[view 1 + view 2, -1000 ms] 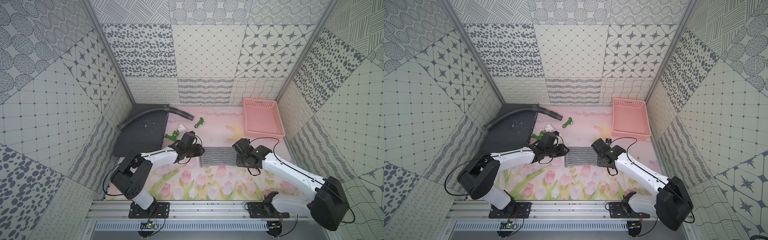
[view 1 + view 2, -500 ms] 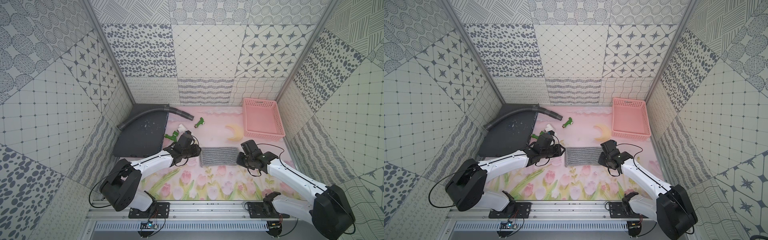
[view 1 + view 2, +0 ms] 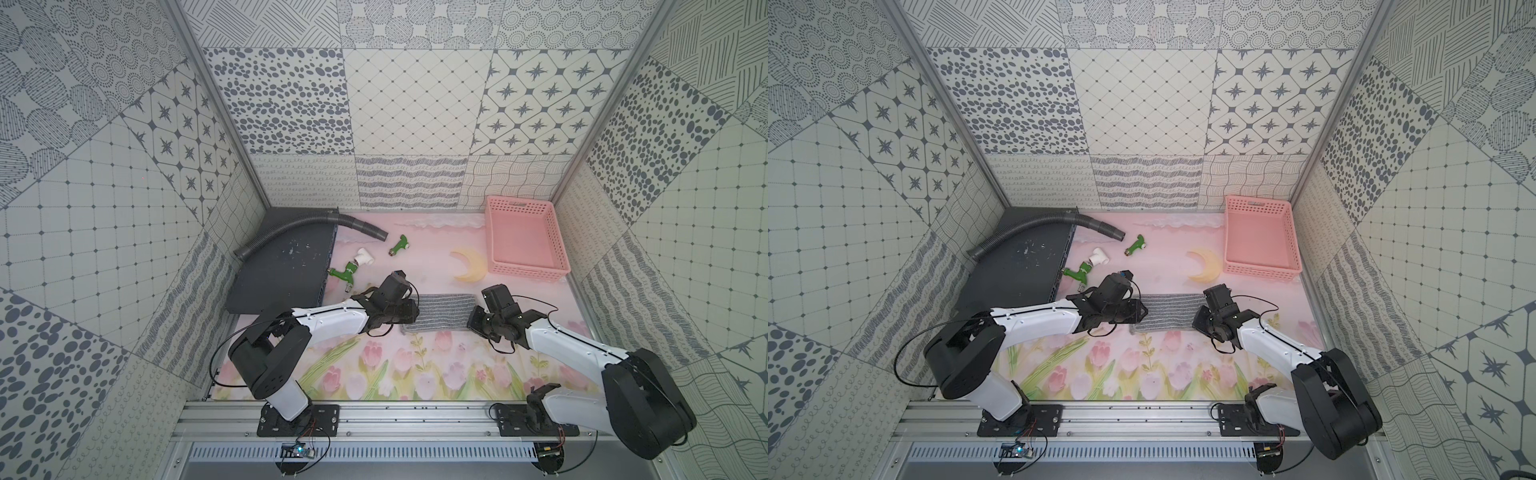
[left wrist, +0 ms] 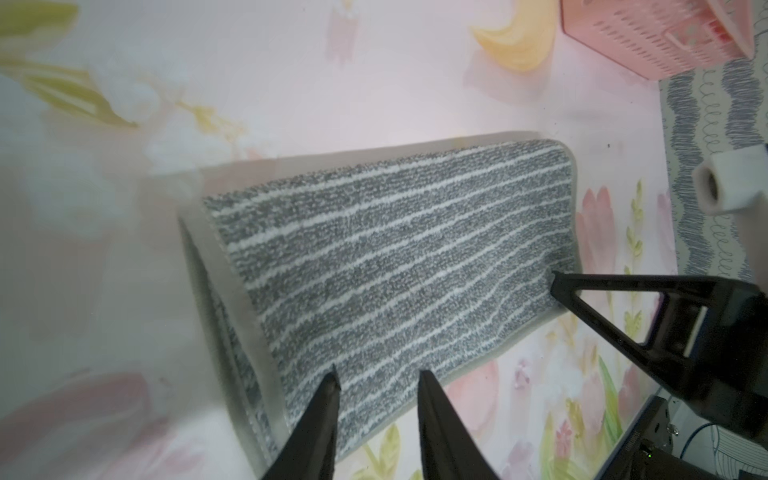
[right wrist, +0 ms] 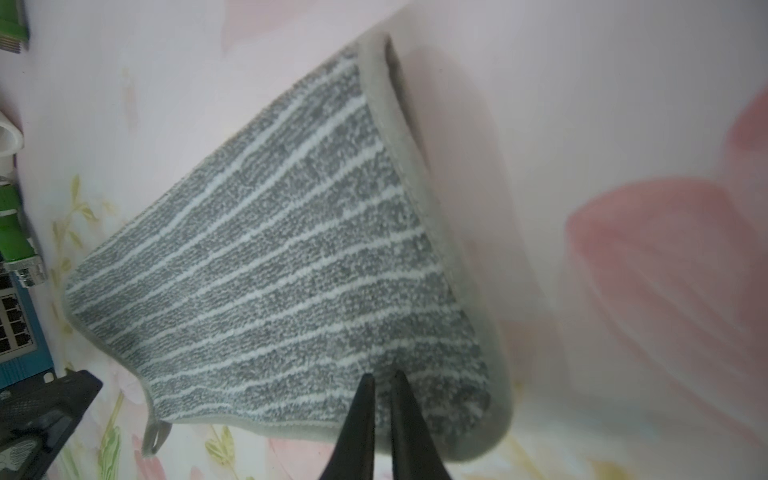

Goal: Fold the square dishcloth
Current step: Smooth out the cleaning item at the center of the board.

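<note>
So the square dishcloth [image 3: 440, 311] is lying flat on the flowery mat, right between the two grippers. It's already doubled over into a long strip, and the left wrist view is showing two layers stacking up at one short end.

The left gripper [image 4: 376, 374] is sitting at its end of the strip with the jaws parted a bit. Its tips are hanging just over the corner nearest it and bare fabric is showing in the gap, so it's not gripping anything.

The right gripper [image 5: 383, 374] is mirroring that at the opposite end, with its jaws squeezed almost together and the tips down at the fabric near that corner. Honestly, I can't tell if it's catching a bit of the top layer or just resting there.

My guess on the setup is that each arm is taking one short end because the next fold is going end to end. One side would be lifting while the other is keeping the strip from sliding.

The pink basket [image 3: 528, 275] is sitting well beyond the right gripper, and the green fitting [image 3: 343, 274] is lying past the left one. So nothing is crowding the cloth.
</note>
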